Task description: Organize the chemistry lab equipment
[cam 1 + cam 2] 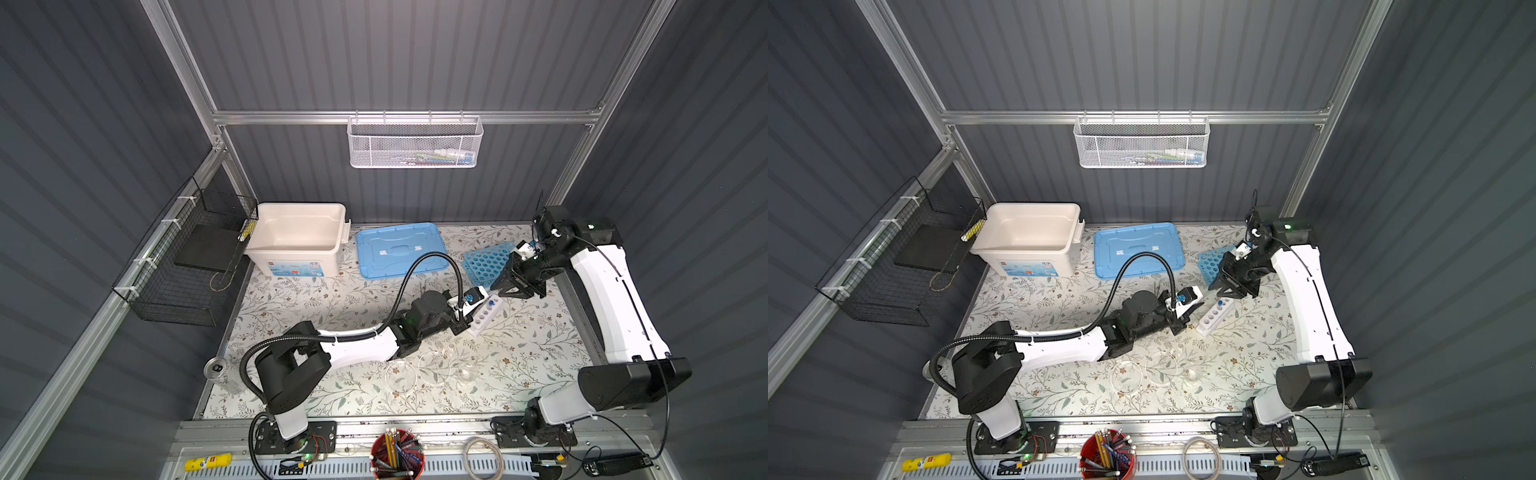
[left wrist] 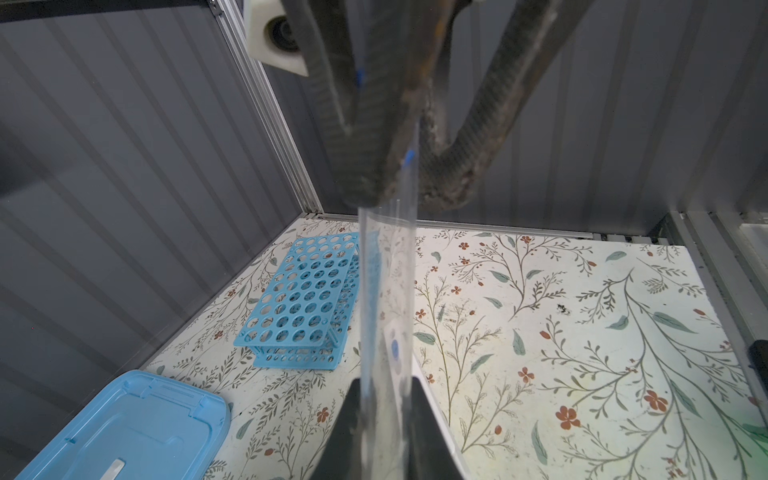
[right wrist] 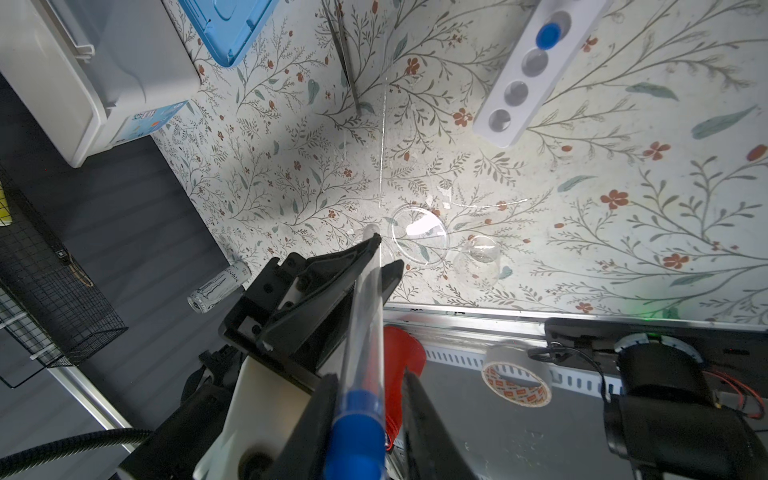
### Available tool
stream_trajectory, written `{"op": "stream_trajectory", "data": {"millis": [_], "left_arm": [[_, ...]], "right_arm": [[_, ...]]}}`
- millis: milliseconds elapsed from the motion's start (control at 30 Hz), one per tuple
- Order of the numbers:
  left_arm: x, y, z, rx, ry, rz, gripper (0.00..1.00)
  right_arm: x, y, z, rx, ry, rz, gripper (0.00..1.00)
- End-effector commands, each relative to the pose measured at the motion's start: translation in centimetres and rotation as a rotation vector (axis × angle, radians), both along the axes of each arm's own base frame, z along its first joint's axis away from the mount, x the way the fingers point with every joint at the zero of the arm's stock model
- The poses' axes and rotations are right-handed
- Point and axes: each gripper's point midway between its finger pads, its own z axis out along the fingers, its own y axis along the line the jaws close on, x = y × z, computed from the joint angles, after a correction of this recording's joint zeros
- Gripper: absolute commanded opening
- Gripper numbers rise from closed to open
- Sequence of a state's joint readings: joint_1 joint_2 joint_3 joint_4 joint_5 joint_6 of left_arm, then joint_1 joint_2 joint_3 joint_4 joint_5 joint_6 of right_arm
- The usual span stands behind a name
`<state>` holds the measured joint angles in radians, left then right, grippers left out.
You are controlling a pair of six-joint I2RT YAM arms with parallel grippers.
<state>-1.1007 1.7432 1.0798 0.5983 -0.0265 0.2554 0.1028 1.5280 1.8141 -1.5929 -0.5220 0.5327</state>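
A clear test tube point(image 3: 365, 316) with a blue cap hangs in the air between both grippers. My left gripper point(image 3: 386, 253) is shut on its clear end point(image 2: 386, 270). My right gripper point(image 3: 368, 382) stands round the capped end, one finger against the tube and a gap at the other. Below them a white rack point(image 1: 484, 318) holds one blue-capped tube point(image 1: 491, 303). Two round glass dishes point(image 1: 401, 376) and a small glass vessel point(image 1: 465, 372) lie near the front. Dark tweezers point(image 3: 345, 54) lie on the mat. A blue rack point(image 1: 486, 262) stands at the back right.
A beige bin point(image 1: 297, 237) and its blue lid point(image 1: 399, 249) sit at the back. A can point(image 1: 216, 370) stands at the front left edge. A red cup of pencils point(image 1: 397, 455) and a tape roll point(image 3: 515, 380) are on the front rail.
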Motion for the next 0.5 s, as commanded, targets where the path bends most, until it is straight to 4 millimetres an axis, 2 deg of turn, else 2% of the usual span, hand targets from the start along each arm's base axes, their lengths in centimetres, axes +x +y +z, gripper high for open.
{"op": "stream_trajectory", "data": {"millis": [0,467], "left_arm": [[-0.22,-0.6,1.75,-0.036,-0.02,-0.013,0.1],[0.26,-0.94,1.31,-0.017,-0.01,0.004,0.11]], "right_arm": [[0.6,-0.12,0.07,-0.015,-0.014,-0.003,0.29],[0.54,0.11,-0.02,-0.001,-0.011,0.005,0.23]]}}
